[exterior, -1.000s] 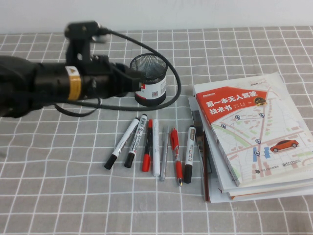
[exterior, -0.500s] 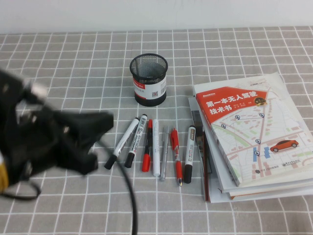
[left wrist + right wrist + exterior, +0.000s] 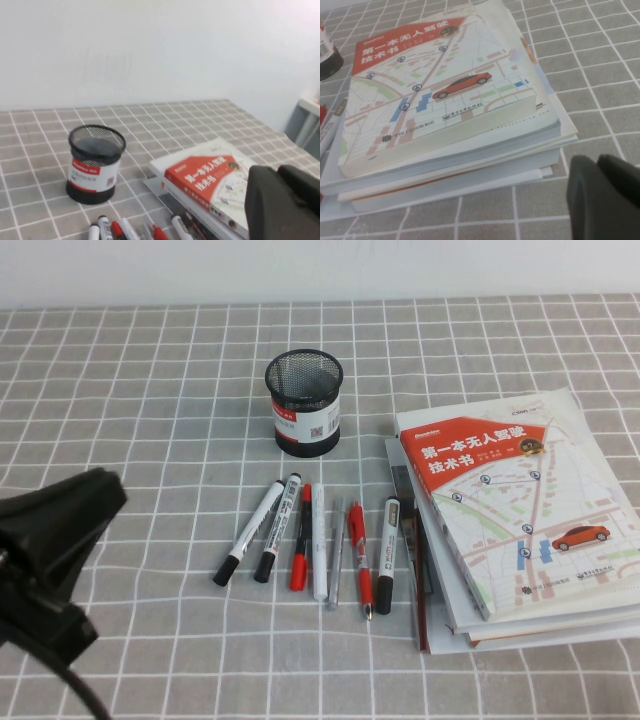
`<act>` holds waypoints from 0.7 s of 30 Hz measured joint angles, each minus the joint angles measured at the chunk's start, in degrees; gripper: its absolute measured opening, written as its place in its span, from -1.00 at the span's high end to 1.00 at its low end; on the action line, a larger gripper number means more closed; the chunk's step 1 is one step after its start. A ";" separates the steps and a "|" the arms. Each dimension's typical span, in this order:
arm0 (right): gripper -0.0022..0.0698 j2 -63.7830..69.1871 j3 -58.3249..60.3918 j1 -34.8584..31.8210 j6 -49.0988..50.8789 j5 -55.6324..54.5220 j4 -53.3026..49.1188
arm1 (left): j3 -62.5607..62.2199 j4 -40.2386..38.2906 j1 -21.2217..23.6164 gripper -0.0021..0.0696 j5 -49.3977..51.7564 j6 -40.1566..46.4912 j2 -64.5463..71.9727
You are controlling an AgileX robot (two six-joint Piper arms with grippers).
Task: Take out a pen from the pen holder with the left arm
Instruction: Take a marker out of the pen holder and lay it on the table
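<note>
1. The left arm (image 3: 50, 540) looms dark over the near left corner of the tabletop (image 3: 150, 380). Its left tool (image 3: 278, 175) is closed and grips nothing, well apart from the pens.
2. The black mesh pen holder (image 3: 304, 402) stands upright near the middle of the tabletop.
3. Seven pens (image 3: 318, 540) lie side by side on the tabletop, just in front of the pen holder.
4. A stack of books (image 3: 510, 510) sits just right of the pens.
5. The right tool (image 3: 597, 167), its pads pressed together, hovers near a corner of the stack.
</note>
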 joint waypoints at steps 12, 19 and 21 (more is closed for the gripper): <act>0.97 0.00 0.00 0.00 0.00 0.00 0.00 | 13.42 -9.77 0.00 0.94 7.37 -9.06 -13.28; 0.97 0.00 0.00 0.00 0.00 0.00 0.00 | 19.70 -52.39 0.00 0.94 14.80 35.35 -22.84; 0.97 0.00 0.00 0.00 0.00 0.00 0.00 | 20.22 -65.01 0.00 0.94 19.69 49.95 -26.10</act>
